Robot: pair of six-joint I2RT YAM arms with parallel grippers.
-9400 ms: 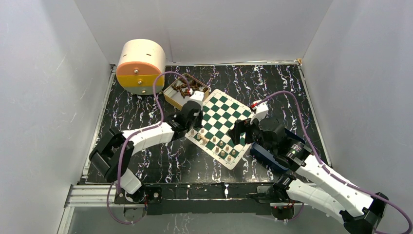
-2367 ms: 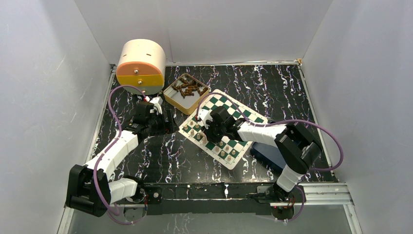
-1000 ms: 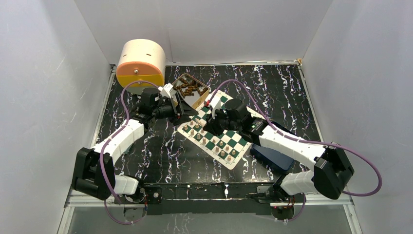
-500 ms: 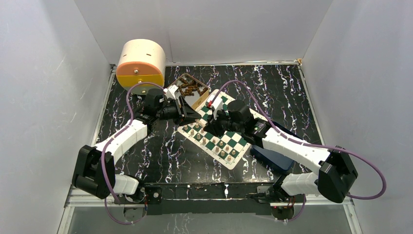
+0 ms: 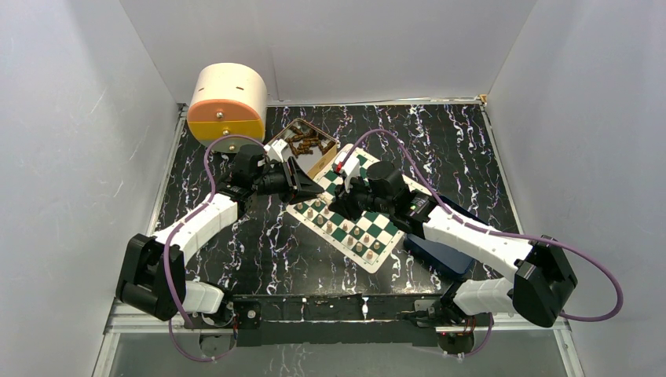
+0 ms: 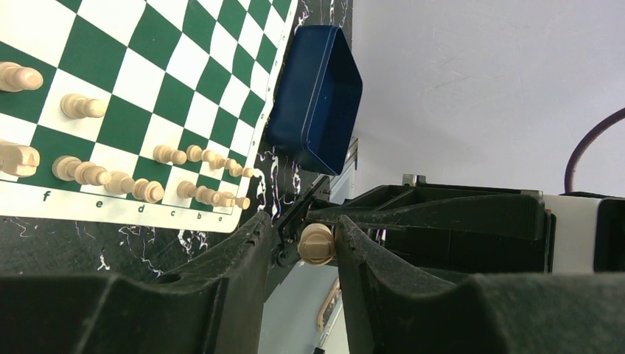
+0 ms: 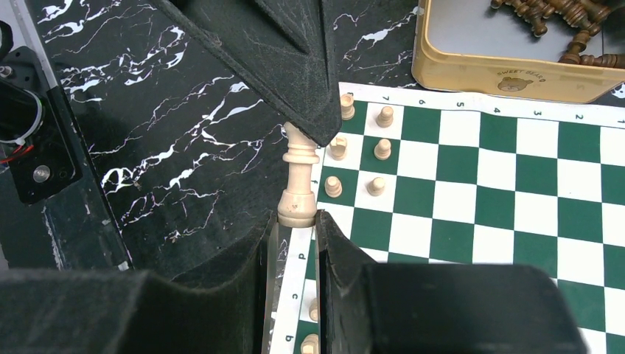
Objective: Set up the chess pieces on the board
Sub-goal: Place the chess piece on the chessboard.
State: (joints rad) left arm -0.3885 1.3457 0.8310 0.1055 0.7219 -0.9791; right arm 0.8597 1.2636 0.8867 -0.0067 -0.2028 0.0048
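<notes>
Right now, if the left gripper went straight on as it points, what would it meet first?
Probably the right gripper, facing it and gripping the chess piece that the left gripper straddles; depth unclear.

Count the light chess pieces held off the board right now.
1: a tall light piece over the lettered border of the board, base gripped by the right tool, head inside the left tool. Others may be hidden from view.

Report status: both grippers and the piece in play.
Right gripper shut on tall tan piece, by its base, over board edge. Left gripper around its top, grip unconfirmed. Placed pieces close beside.
</notes>
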